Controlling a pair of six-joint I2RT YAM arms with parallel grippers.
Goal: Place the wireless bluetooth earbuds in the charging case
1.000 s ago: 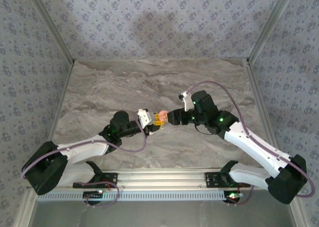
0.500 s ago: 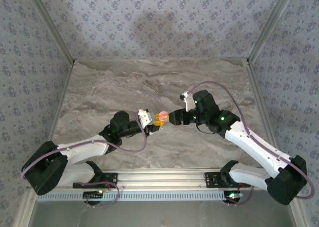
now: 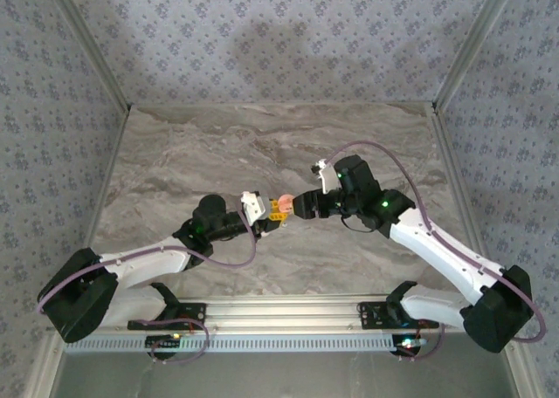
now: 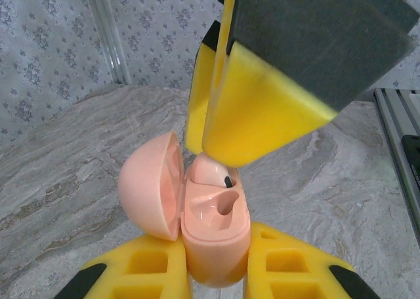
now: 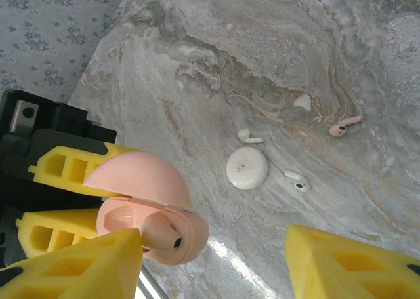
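L gripper [image 4: 216, 276] clamps 1 pink charging case [image 4: 215, 237], lid [image 4: 152, 184] open, 1 pink bud [image 4: 209, 171] seated inside. R gripper [image 5: 215, 240] hovers over it, jaws apart, nothing held. On table [image 5: 262, 50]: 1 loose pink bud [image 5: 344, 126], 2 white buds [image 5: 249, 136] [image 5: 296, 181], 1 white bit [image 5: 302, 102], 1 round disc [image 5: 247, 168].

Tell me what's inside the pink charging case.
One pink earbud sits in one socket of the case; the other socket looks empty. The right claw hides the earbud's top.

Top camera looks down; both wrist cameras closely share the case [image 4: 215, 237]
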